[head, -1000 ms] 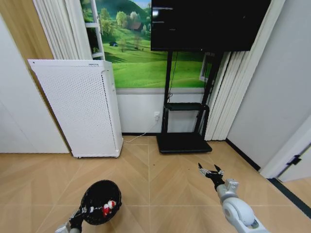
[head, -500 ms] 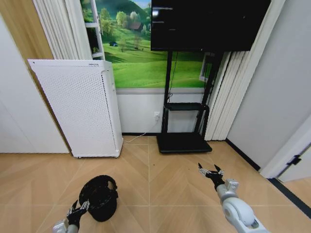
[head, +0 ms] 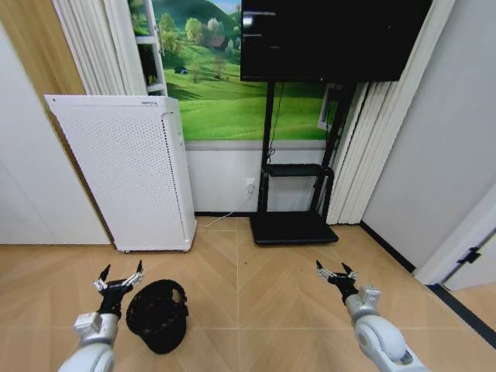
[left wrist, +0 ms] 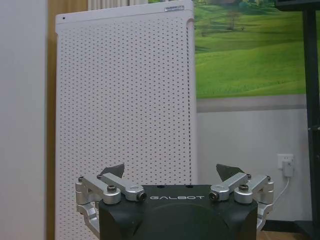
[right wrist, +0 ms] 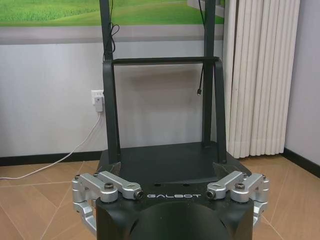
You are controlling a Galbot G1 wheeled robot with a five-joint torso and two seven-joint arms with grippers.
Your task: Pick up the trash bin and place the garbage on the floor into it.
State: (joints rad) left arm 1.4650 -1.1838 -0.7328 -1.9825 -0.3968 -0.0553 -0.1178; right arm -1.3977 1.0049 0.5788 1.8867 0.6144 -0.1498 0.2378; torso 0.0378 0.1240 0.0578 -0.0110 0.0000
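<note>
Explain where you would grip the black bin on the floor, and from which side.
Grip the bin by its rim, probably from above and from the robot's left. It stands on the floor with its mouth facing up, and its mesh wall looks thin enough to pinch. The left gripper, jaws open, hovers beside that edge.

1 trash bin (head: 158, 313), 2 grippers, left (head: 118, 277) and right (head: 334, 270), 1 white perforated appliance (head: 124, 170).

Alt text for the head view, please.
The black trash bin stands on the wooden floor, released, with the open left gripper just beside it and the open right gripper held out above bare floor.
</note>
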